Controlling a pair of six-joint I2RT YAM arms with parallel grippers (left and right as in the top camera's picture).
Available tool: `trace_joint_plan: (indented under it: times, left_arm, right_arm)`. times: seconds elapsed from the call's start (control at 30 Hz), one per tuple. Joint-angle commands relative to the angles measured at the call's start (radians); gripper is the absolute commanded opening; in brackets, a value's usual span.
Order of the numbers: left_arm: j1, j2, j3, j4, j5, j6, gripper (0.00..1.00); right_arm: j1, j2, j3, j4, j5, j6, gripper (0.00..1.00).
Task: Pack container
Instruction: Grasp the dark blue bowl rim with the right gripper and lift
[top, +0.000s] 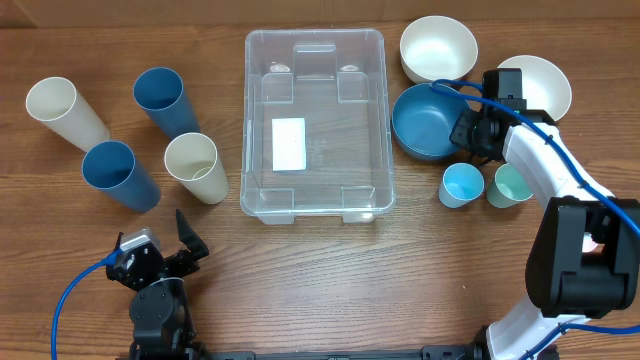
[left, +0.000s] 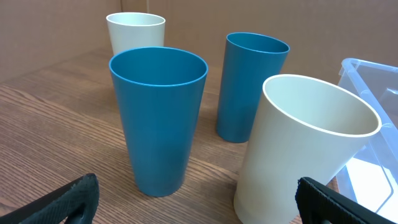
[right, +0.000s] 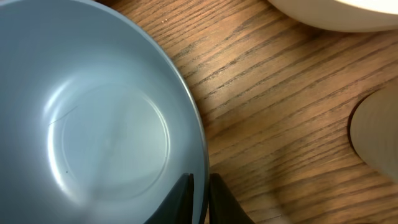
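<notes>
The clear plastic container (top: 330, 175) stands empty in the middle of the table, a white label on its bottom; its corner (left: 373, 74) shows at the right of the left wrist view. To its right sits a blue bowl (top: 425, 120). My right gripper (top: 468, 128) is at the bowl's right rim. In the right wrist view the right gripper (right: 200, 177) is shut on the blue bowl (right: 93, 124), one finger inside the rim and one outside. My left gripper (top: 153, 240) stands open near the front left, and nothing lies between the fingers of the left gripper (left: 198, 185).
Left of the container stand tall cups: two blue (top: 165, 100) (top: 115, 172) and two cream (top: 60, 108) (top: 195, 165). Two white bowls (top: 437, 47) (top: 540, 85) sit at the back right. A small light-blue cup (top: 460, 185) and a teal one (top: 510, 185) stand in front of the bowls.
</notes>
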Motion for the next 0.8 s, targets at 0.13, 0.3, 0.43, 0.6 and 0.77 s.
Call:
trace_joint_plan:
  times: [0.13, 0.3, 0.43, 0.6, 0.77]
  left_arm:
    - [0.005, -0.005, -0.002, 0.0, -0.019, 0.02, 1.0]
    - [0.005, -0.005, -0.002, 0.0, -0.019, 0.02, 1.0]
    - [0.005, -0.005, -0.002, 0.0, -0.019, 0.02, 1.0]
    - [0.005, -0.005, -0.002, 0.0, -0.019, 0.02, 1.0]
    - [0.005, -0.005, -0.002, 0.0, -0.019, 0.02, 1.0]
  right_arm:
    - [-0.003, 0.058, -0.01, 0.017, 0.011, -0.006, 0.06]
    - [-0.003, 0.06, -0.01, 0.031, 0.011, -0.006, 0.04]
    - [-0.003, 0.06, -0.006, 0.039, 0.011, -0.01, 0.04]
    - [-0.003, 0.038, 0.057, -0.008, 0.019, -0.036, 0.04]
    - [-0.003, -0.016, 0.185, -0.129, 0.04, -0.059, 0.04]
